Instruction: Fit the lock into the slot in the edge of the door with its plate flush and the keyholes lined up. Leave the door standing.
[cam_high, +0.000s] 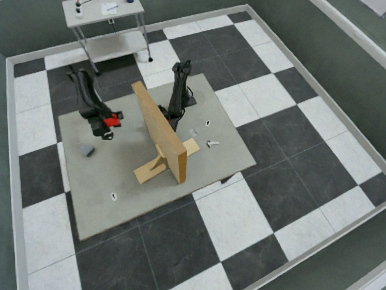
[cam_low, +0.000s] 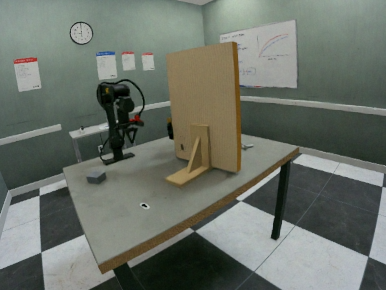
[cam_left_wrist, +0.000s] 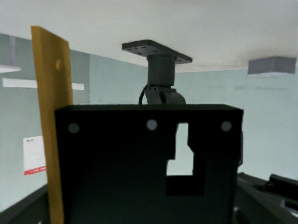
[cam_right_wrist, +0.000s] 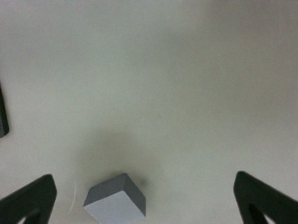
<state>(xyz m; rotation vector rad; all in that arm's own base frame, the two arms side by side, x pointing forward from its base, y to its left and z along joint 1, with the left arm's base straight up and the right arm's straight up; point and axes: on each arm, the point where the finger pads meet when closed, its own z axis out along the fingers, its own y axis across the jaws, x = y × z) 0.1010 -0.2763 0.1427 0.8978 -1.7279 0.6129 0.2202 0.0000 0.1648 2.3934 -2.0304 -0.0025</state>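
Observation:
The door (cam_high: 161, 131) (cam_low: 202, 90) stands upright; the lock's plate shows at left in the left wrist view, with a small round hole. A keyhole (cam_low: 181, 147) is low in the door's face. My left gripper (cam_left_wrist: 147, 182), mostly behind the door in the top view, is shut on the lock. The lock (cam_left_wrist: 115, 160), a black box with a keyhole-like cutout, joins its plate in the left wrist view; I cannot tell whether it touches the door. The slot is hidden. My right gripper (cam_high: 107, 135) (cam_right_wrist: 145, 181) is open and empty, above the table on the door's other side.
A wooden stand (cam_high: 147, 171) (cam_low: 185, 176) supports the door. A grey block (cam_high: 86, 150) (cam_low: 96, 177) (cam_right_wrist: 117, 205) lies near the right arm. Small keyhole plates (cam_high: 208, 123) (cam_low: 144, 205) lie on both sides of the door. A metal piece (cam_high: 213, 144) (cam_low: 247, 146) lies beyond the stand.

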